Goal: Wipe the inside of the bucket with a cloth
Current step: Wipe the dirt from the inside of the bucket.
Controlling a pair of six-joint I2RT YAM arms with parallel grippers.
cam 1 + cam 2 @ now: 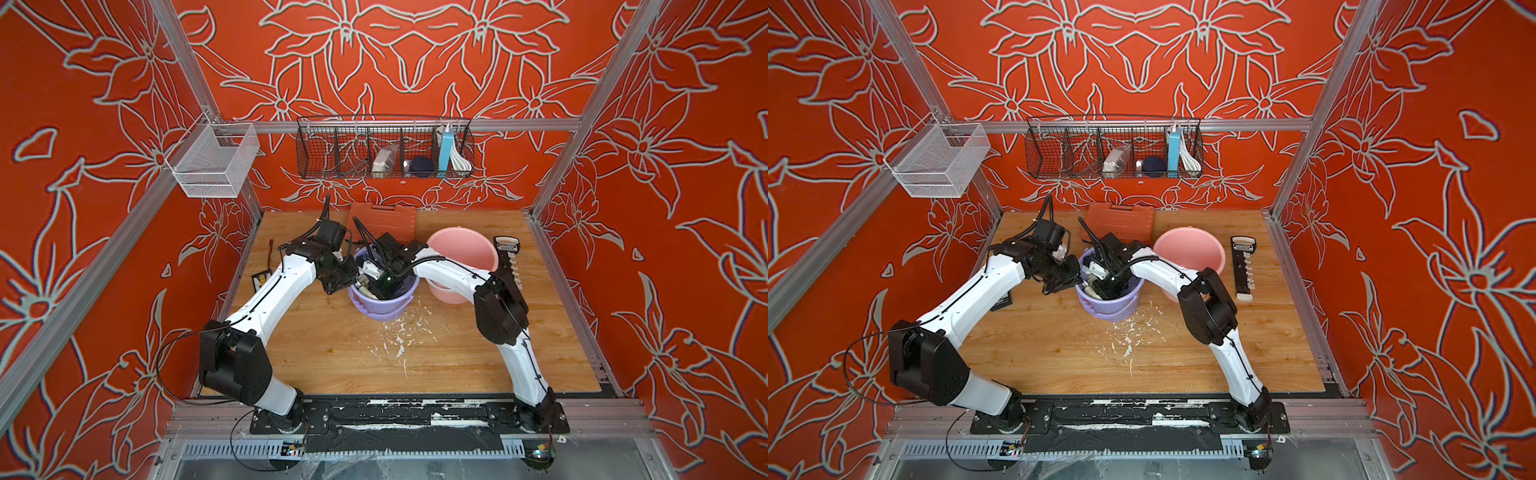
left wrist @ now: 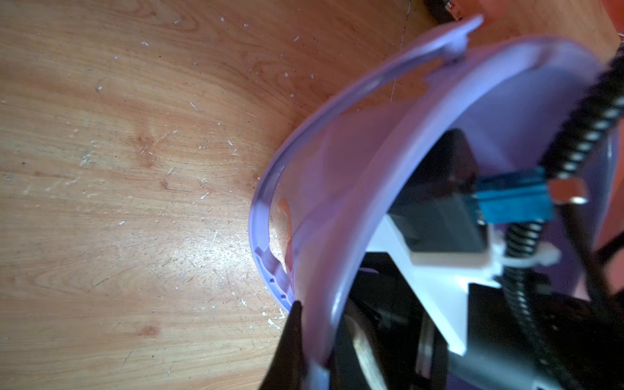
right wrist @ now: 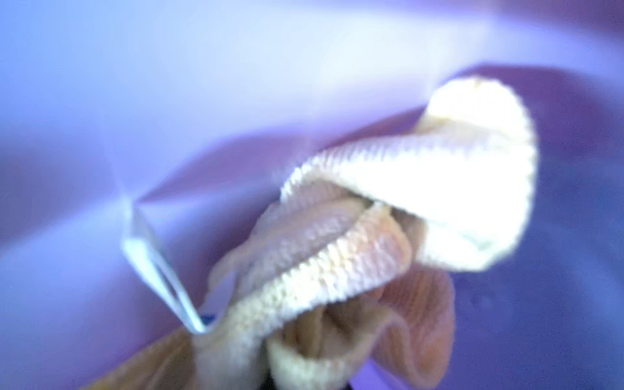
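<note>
Our right gripper (image 1: 381, 291) clamps the cloth (image 3: 371, 219) inside the bucket (image 1: 386, 311); left gripper (image 2: 315, 351) pinches its rim (image 2: 358, 189) (hard wiping could tip it)

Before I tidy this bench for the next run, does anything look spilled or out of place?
Yes: white flecks lie scattered on the wooden table just in front of the purple bucket, like spilled debris.

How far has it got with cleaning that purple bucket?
Done: cloth picked up and brought inside the purple bucket. In hand: the left claw grips the rim, the right claw holds the bunched cloth inside. Remaining: how much wall is unwiped cannot be told.
</note>
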